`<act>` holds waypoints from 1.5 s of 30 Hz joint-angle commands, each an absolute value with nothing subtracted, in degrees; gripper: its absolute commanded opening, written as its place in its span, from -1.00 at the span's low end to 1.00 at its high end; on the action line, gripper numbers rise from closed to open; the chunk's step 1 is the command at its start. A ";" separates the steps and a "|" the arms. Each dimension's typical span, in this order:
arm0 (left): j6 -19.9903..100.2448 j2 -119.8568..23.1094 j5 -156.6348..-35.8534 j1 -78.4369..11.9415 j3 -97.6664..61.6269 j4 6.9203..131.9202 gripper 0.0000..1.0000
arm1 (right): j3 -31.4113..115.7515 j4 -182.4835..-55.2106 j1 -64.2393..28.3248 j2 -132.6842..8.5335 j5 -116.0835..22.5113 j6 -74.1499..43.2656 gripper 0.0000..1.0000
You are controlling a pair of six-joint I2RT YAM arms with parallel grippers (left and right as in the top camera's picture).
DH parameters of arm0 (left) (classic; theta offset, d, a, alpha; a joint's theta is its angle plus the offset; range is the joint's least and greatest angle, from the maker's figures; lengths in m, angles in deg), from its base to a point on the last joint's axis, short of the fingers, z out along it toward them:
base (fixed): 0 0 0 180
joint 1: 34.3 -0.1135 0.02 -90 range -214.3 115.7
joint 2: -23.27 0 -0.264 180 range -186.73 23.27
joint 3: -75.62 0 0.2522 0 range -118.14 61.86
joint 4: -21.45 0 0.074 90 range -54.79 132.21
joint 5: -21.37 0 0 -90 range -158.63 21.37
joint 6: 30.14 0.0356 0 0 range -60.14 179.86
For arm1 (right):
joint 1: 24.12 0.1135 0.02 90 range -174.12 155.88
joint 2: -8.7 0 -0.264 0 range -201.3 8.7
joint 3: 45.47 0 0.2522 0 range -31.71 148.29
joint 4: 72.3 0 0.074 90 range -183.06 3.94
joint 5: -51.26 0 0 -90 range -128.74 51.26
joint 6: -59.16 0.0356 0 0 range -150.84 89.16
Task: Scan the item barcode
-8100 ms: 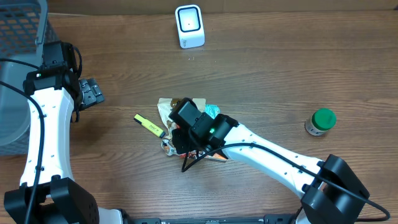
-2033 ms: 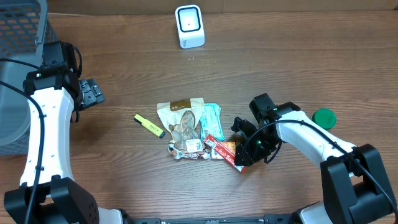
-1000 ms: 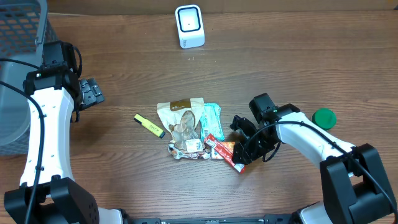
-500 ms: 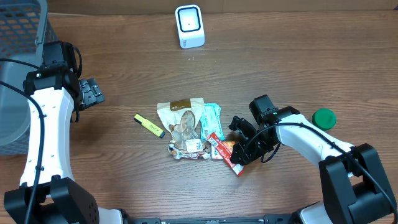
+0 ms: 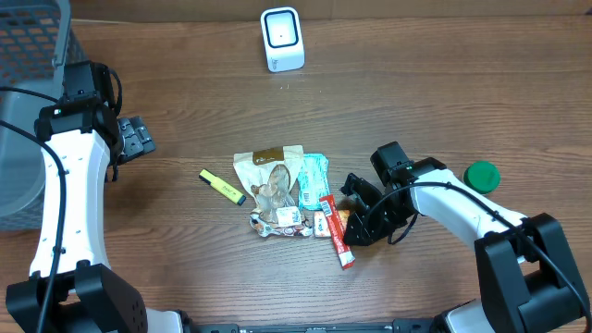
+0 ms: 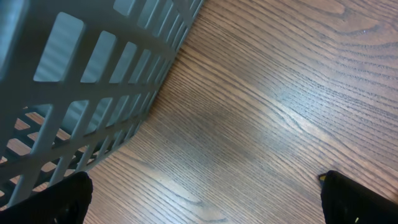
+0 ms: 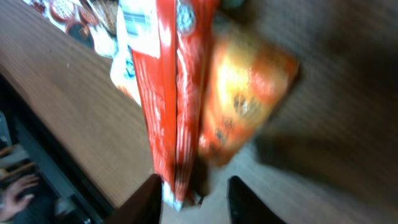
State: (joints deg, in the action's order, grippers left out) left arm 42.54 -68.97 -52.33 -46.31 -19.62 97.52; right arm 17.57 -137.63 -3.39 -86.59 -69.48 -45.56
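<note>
Right gripper (image 7: 191, 195) sits partly open beside the red packet (image 5: 337, 237), likely the grab step; next: pinch, lift, show the scanner (image 5: 281, 39).

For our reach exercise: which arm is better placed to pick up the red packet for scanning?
Right. The right tool is just beside the red packet; the left tool hangs far off, near the basket.

Brown wood-grain table (image 5: 444, 102) — grey mesh basket (image 5: 37, 37) at its left edge.
</note>
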 commanded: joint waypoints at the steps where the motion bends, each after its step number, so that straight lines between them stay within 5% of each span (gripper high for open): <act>1: 43.59 -68.12 -52.16 -46.18 -20.49 97.52 1.00 | 22.49 -141.90 -3.17 -85.04 -70.58 -44.27 -0.46; 22: 43.59 -68.12 -52.18 -46.18 -20.49 97.52 1.00 | 18.47 -142.22 4.63 -84.58 -60.89 -20.58 -0.24; 40: 43.59 -68.12 -52.18 -46.18 -20.49 97.52 1.00 | 14.31 -136.47 6.14 -84.58 -60.22 -20.40 -0.26; 45: 43.59 -68.12 -52.16 -46.18 -20.49 97.52 1.00 | 14.31 -136.47 6.14 -84.58 -60.22 -20.40 -0.42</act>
State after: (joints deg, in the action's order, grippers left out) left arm 42.54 -68.97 -52.33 -46.31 -19.62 97.54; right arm 14.62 -136.65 5.92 -85.84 -60.79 -20.32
